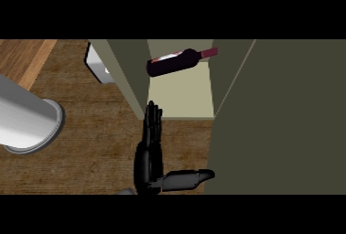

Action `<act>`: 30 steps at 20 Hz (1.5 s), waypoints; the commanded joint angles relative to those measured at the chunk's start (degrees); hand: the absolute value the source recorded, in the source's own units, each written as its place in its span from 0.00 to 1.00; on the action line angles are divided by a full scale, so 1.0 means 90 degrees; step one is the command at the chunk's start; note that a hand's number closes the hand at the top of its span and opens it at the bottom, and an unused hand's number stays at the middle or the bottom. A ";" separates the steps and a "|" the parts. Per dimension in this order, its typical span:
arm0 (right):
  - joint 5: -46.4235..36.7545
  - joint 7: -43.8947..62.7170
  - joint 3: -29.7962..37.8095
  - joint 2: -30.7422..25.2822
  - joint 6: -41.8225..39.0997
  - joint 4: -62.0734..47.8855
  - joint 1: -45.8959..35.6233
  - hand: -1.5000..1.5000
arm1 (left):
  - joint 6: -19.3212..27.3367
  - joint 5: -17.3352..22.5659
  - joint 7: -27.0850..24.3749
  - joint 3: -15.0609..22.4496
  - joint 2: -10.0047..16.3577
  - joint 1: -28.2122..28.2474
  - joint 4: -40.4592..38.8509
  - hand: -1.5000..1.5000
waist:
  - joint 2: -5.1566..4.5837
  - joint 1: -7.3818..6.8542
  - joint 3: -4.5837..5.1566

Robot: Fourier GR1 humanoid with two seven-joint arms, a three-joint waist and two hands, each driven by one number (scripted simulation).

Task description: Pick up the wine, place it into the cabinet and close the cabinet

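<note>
A dark wine bottle with a red cap lies on its side inside the olive cabinet, towards the back of its pale shelf. The cabinet's door stands open and fills the right of the view. My left hand is open in front of the cabinet. Its straight fingers point at the front edge of the left wall, and its thumb reaches right to the door's lower edge. It holds nothing. The right hand does not show.
A big grey cylinder fills the left edge above the brown counter. A white and grey box-like object sits just left of the cabinet. A lighter wooden strip runs along the top left.
</note>
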State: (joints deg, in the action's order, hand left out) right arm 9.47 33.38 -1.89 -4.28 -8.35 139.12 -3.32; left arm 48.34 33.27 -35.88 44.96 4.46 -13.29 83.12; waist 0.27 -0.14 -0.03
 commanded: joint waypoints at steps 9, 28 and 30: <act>0.0686 0.0317 -0.0285 0.0053 -0.0205 0.0464 0.0190 0.00 | 0.0139 -0.0682 0.0389 0.0591 0.1384 0.1662 0.2798 0.00 | -0.0005 -0.0013 0.0000; 0.1090 0.0978 -0.1616 0.0245 -0.0793 0.0900 0.1417 1.00 | -0.1730 0.0033 -0.0035 -0.0626 0.3077 0.3173 0.3835 0.00 | 0.0002 0.0029 0.0007; 0.1210 0.1095 -0.1660 0.0222 -0.0777 0.0774 0.1303 1.00 | -0.2069 0.0507 0.0114 -0.1391 0.3691 0.3410 0.4276 0.00 | -0.0002 -0.0027 0.0008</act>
State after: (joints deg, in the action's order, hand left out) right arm 12.99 38.37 -14.27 -2.16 -15.67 138.65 5.59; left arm 33.17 34.47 -34.73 38.03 33.10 14.11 118.52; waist 0.22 -0.05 0.02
